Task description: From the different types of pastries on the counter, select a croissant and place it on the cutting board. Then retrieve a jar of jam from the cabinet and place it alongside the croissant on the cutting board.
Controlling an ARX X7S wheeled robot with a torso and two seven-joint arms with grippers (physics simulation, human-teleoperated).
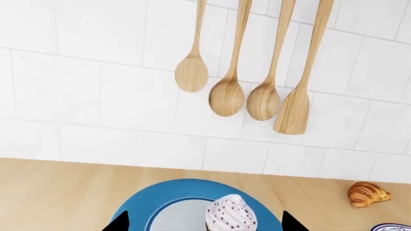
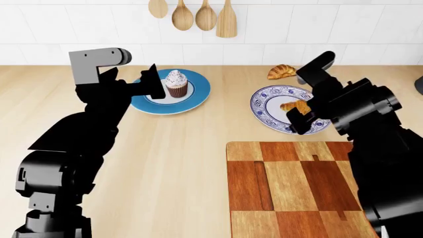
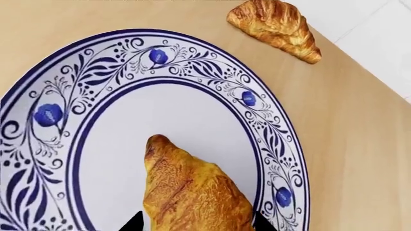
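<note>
The croissant [image 3: 192, 192] [image 2: 294, 106] lies over the white plate with blue patterns [image 3: 57, 115] [image 2: 264, 106]. My right gripper [image 3: 196, 222] [image 2: 300, 116] is shut on the croissant, one fingertip pressed to each flank. A smaller, darker croissant [image 3: 277, 26] [image 2: 282, 71] [image 1: 367, 194] rests on the counter [image 2: 198, 163] behind the plate. The checkered cutting board [image 2: 290, 188] is in front of that plate, bare. My left gripper [image 1: 204, 224] [image 2: 155, 84] stands open just in front of the frosted cupcake [image 1: 231, 214] [image 2: 176, 83] on its blue plate [image 1: 167, 197] [image 2: 198, 94]. The jar of jam is out of view.
Several wooden spoons and a spatula [image 1: 257, 86] [image 2: 198, 15] hang on the white tiled wall [image 1: 83, 72] behind the counter. The right arm's bulk [image 2: 383, 148] overhangs the board's right edge.
</note>
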